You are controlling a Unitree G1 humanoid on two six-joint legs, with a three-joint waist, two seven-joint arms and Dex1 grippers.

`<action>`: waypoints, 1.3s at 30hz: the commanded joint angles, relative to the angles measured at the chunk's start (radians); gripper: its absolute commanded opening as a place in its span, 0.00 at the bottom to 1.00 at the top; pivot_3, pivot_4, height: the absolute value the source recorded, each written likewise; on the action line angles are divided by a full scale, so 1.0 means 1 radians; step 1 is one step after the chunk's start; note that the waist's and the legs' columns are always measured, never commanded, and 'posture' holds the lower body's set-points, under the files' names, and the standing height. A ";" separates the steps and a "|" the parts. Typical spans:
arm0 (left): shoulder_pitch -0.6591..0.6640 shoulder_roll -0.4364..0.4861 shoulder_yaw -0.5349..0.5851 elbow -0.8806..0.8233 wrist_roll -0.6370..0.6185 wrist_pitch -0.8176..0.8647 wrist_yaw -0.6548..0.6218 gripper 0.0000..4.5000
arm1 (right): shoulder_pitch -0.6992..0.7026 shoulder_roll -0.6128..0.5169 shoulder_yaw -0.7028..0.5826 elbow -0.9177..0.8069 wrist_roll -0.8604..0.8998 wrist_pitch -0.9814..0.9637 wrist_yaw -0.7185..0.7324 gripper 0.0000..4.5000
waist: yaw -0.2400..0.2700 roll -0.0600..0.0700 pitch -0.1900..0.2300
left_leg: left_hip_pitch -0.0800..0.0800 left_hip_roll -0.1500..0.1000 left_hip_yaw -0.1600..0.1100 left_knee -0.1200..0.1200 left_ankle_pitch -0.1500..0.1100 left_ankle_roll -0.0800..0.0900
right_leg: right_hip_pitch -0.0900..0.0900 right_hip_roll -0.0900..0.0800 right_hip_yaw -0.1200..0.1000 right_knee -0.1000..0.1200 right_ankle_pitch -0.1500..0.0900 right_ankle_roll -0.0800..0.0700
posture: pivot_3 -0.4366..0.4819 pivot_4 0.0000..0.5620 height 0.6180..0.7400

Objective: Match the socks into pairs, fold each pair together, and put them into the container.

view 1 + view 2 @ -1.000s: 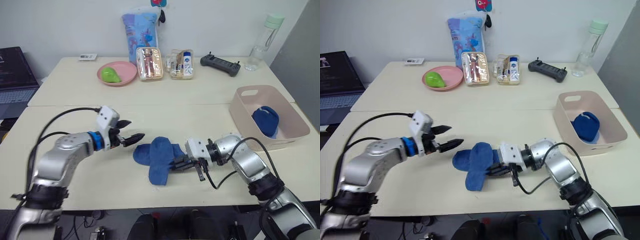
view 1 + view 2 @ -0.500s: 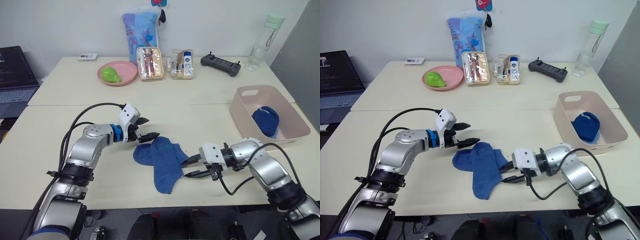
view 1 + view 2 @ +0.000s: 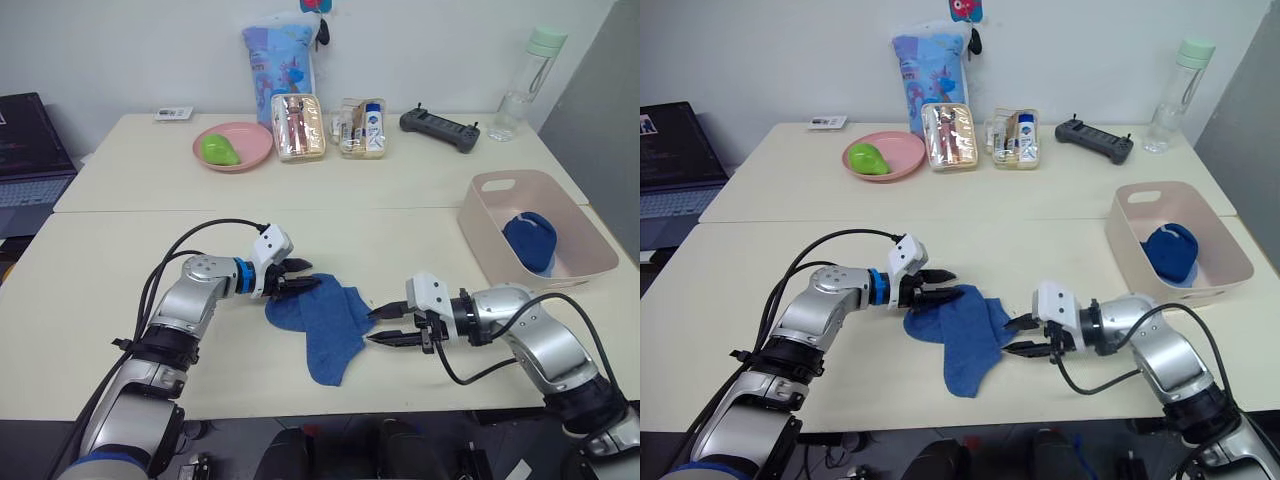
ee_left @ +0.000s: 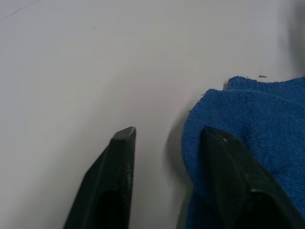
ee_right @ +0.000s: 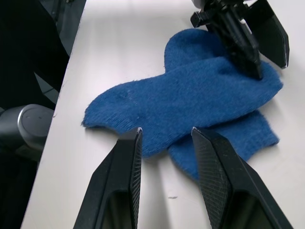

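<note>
Near the front of the surface, two blue socks lie crossed. The right claw gapes empty just right of them. The left claw, open, straddles the far-left sock edge; closing could catch one layer and split the pair. Far right, the tub holds another folded pair.

You can read no text, brand or number anywhere here. The tall blue patterned bag at the table's far edge carries printed figures only, and labels inside the small clear plastic boxes beside it are illegible.
</note>
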 commanded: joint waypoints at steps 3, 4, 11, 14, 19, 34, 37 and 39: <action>0.010 -0.006 0.051 -0.069 -0.042 0.029 -0.008 0.05 | -0.013 0.006 -0.024 -0.003 0.018 -0.003 -0.019 0.40 | 0.000 0.000 0.000 | 0.000 0.000 0.000 0.000 0.000 0.000 | 0.000 0.000 0.000 0.000 0.000 0.000 | 0.48 0.27 1.00; 0.012 -0.006 0.058 -0.079 -0.045 0.038 -0.002 0.01 | -0.018 0.008 -0.023 0.005 0.017 -0.004 -0.020 0.40 | 0.000 0.000 0.000 | 0.000 0.000 0.000 0.000 0.000 0.000 | 0.000 0.000 0.000 0.000 0.000 0.000 | 0.48 0.27 1.00; 0.032 -0.001 0.109 -0.137 -0.066 0.095 0.054 0.01 | -0.026 0.034 -0.045 0.020 0.058 0.040 -0.040 0.40 | -0.001 0.000 0.000 | 0.000 0.000 0.000 0.000 0.000 0.000 | 0.000 0.000 0.000 0.000 0.000 0.000 | 0.48 0.27 1.00; 0.038 0.001 0.112 -0.163 -0.078 0.115 0.041 0.01 | -0.032 0.037 -0.039 0.028 0.055 0.041 -0.043 0.40 | 0.000 0.000 0.000 | 0.000 0.000 0.000 0.000 0.000 0.000 | 0.000 0.000 0.000 0.000 0.000 0.000 | 0.48 0.27 1.00; 0.035 0.022 0.081 -0.192 -0.061 0.116 -0.014 0.21 | -0.037 0.035 -0.027 0.025 0.048 0.042 -0.034 0.40 | 0.000 0.000 0.000 | 0.000 0.000 0.000 0.000 0.000 0.000 | 0.000 0.000 0.000 0.000 0.000 0.000 | 0.48 0.27 1.00; 0.000 0.022 0.009 -0.114 0.021 0.071 -0.065 0.49 | -0.101 0.094 -0.061 0.057 -0.042 -0.009 -0.212 0.40 | 0.000 0.000 0.000 | 0.000 0.000 0.000 0.001 0.000 0.000 | 0.000 0.000 0.000 0.000 0.000 0.000 | 0.48 0.27 1.00; -0.001 0.021 0.009 -0.114 0.023 0.070 -0.076 0.36 | -0.100 0.095 -0.053 0.059 -0.037 -0.010 -0.208 0.40 | 0.000 0.000 0.000 | 0.000 0.000 0.000 0.001 0.000 0.000 | 0.000 0.000 0.000 0.000 0.000 0.000 | 0.48 0.27 1.00; 0.000 0.020 0.011 -0.117 0.022 0.073 -0.082 0.21 | -0.098 0.097 -0.050 0.057 -0.037 -0.012 -0.208 0.40 | 0.000 0.000 0.000 | 0.000 0.000 0.000 0.001 0.000 0.000 | 0.000 0.000 0.000 0.000 0.000 0.000 | 0.48 0.27 1.00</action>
